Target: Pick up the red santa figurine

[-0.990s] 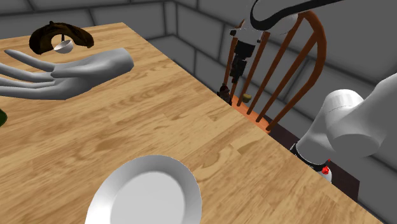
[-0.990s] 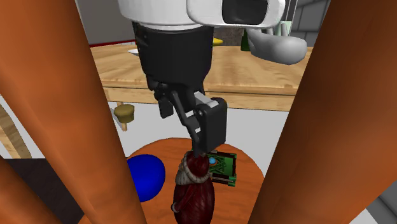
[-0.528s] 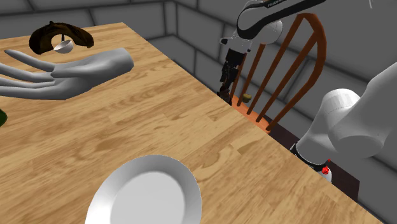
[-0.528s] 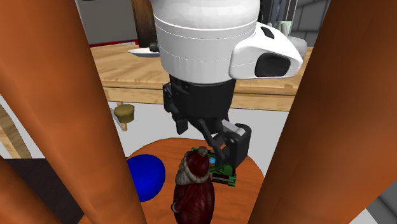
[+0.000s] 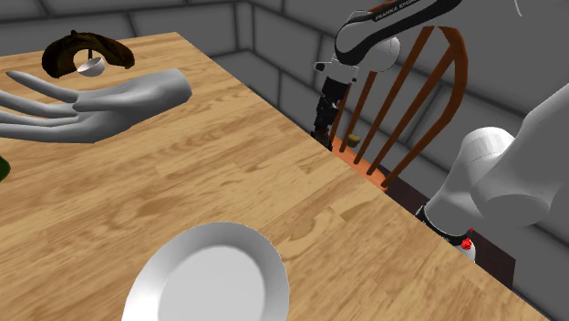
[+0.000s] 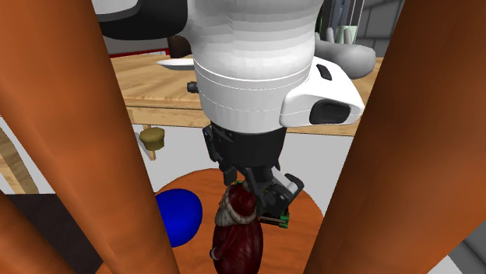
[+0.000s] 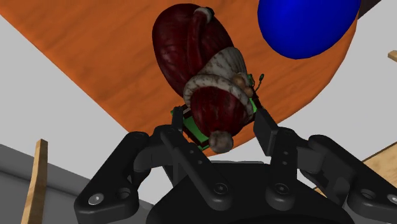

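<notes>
The red santa figurine (image 7: 191, 57) stands on a round orange-brown chair seat (image 7: 83, 57), dark red with a pale fur trim and hat. My gripper (image 7: 222, 130) hangs straight above it, open, one black finger (image 7: 181, 137) on either side of the hat's tip. From the second exterior view the santa (image 6: 237, 237) stands between the chair's spindles, and the gripper (image 6: 261, 196) sits just over its head. In the shoulder view the gripper (image 5: 324, 119) reaches down behind the table's edge beside the chair back (image 5: 410, 91).
A blue ball (image 6: 177, 216) lies close beside the santa, and a green box (image 6: 282, 218) stands right behind it. Thick orange spindles (image 6: 70, 132) frame the seat. The wooden table (image 5: 228, 182) carries a white plate (image 5: 210, 278) and a grey hand model (image 5: 100, 105).
The hand has turned about its axis and come down, from just above the santa to its fingers flanking the hat. The santa, ball and box have not moved.
</notes>
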